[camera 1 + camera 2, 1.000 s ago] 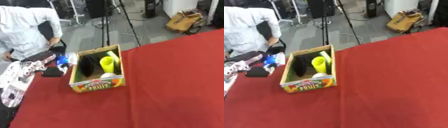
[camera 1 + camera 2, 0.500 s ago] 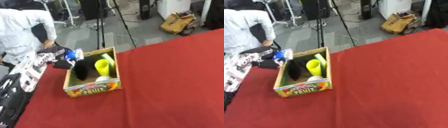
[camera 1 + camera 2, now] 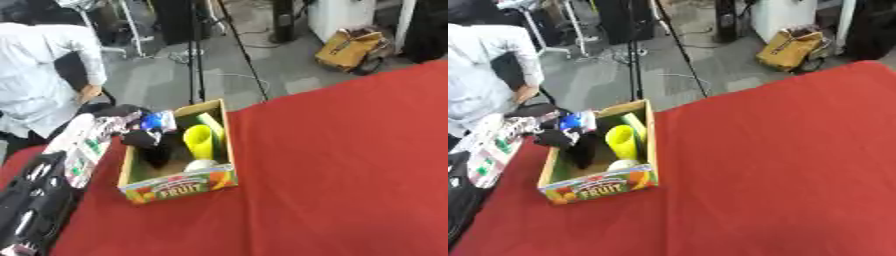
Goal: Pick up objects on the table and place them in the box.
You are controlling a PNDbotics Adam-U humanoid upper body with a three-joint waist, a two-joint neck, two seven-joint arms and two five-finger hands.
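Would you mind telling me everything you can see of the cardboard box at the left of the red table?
The box is an open-topped cardboard carton, brown inside, with a colourful printed front panel reading FRUIT. It stands upright, slightly askew, on the red table near its left edge. Inside are a yellow cup, a green thing along the right wall, a white thing at the front and something black. The left robot hand, dark, holds a blue and white item over the box's left wall.

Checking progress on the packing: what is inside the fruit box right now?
Inside the box: a yellow cup-like item, a white round thing, a green piece at the far wall. The left hand reaches in with a blue object, hiding the left part.
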